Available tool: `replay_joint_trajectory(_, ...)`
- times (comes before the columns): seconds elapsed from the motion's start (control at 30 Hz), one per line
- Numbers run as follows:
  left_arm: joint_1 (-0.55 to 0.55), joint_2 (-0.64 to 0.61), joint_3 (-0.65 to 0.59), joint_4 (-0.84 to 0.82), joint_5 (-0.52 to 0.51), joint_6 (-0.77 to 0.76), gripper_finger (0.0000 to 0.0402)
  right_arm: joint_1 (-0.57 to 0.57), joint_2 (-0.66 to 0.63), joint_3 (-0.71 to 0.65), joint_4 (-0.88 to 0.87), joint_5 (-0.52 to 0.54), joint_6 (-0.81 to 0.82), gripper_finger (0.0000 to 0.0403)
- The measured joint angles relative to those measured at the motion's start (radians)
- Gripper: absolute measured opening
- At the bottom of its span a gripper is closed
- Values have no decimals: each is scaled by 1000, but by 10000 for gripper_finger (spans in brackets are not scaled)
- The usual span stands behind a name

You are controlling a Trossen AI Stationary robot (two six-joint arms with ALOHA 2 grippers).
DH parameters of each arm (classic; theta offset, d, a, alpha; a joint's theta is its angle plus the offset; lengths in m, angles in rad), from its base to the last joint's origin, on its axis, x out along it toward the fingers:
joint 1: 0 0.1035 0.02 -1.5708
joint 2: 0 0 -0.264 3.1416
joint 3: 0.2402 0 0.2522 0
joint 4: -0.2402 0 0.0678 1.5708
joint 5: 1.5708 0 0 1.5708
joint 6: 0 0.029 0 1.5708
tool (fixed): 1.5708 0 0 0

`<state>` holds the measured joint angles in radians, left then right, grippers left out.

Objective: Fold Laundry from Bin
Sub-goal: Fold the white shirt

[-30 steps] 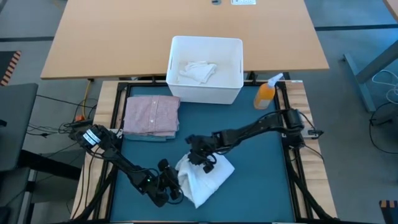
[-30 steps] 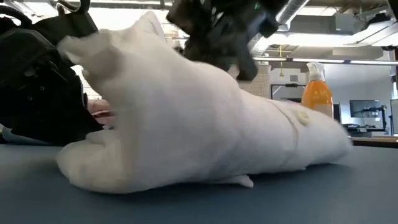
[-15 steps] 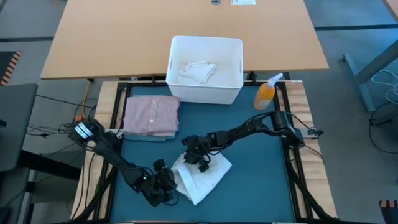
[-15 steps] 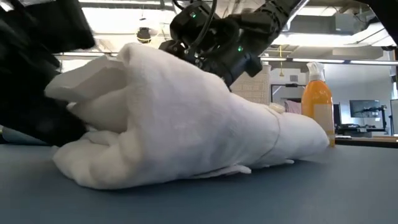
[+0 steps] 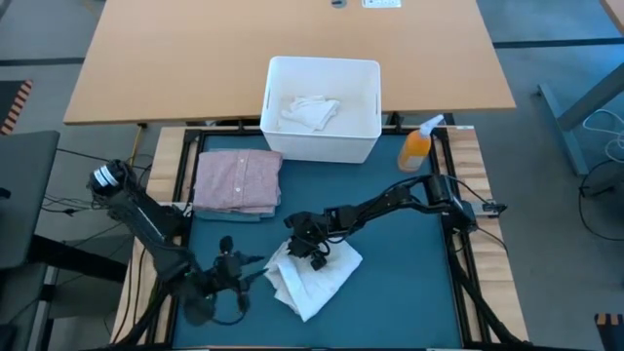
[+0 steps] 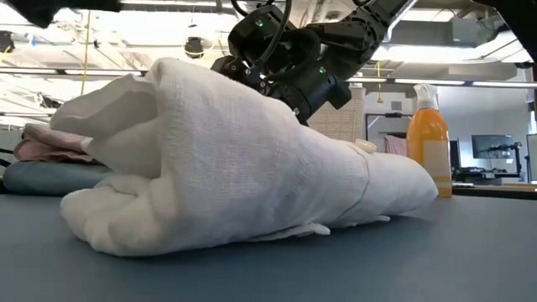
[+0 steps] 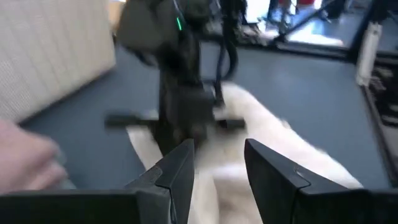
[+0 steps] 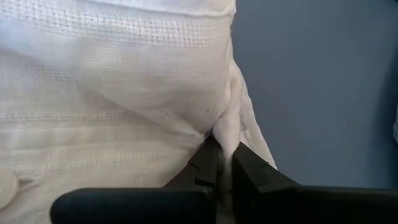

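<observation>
**A:** Right wrist view first: your right fingers [image 8: 225, 163] are pinched together on a fold of the white cloth [image 8: 112, 87], which lies bunched on the blue mat [image 8: 323, 81] of the bench.

**B:** And your left fingers [image 7: 217, 171]?

**A:** Apart, holding nothing, well up in the air, off to the left of the cloth.

**B:** The rest?

**A:** Beyond both, the pink shirt [image 5: 237, 181] lies folded on the mat; farther off, the bin [image 5: 323, 109] holds another white piece.
</observation>
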<state>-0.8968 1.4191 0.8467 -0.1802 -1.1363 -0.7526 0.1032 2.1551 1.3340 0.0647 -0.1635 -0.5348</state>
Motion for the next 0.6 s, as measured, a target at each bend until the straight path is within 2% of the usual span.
replay_joint_trajectory(0.07, 55, 21, 0, 106, 12, 102, 130, 0, 0, 0, 0, 0, 3, 40)
replay_joint_trajectory(0.2, 210, 121, 0, 340, 287, 289, 130, 2, 0, -1, 0, 2, 4, 40)
replay_joint_trajectory(0.27, 259, 158, -1, 398, 373, 332, 130, 2, 0, -1, -1, 3, 4, 41)
replay_joint_trajectory(0.37, 307, 171, 11, 400, 496, 329, 130, 2, 0, -1, -1, 3, 4, 41)
replay_joint_trajectory(0.47, 342, 171, 11, 319, 659, 251, 130, 2, 1, -1, -1, 3, 3, 41)
replay_joint_trajectory(0.6, 361, 171, 11, 159, 737, 101, 130, 2, 1, -1, -2, 3, -9, 41)
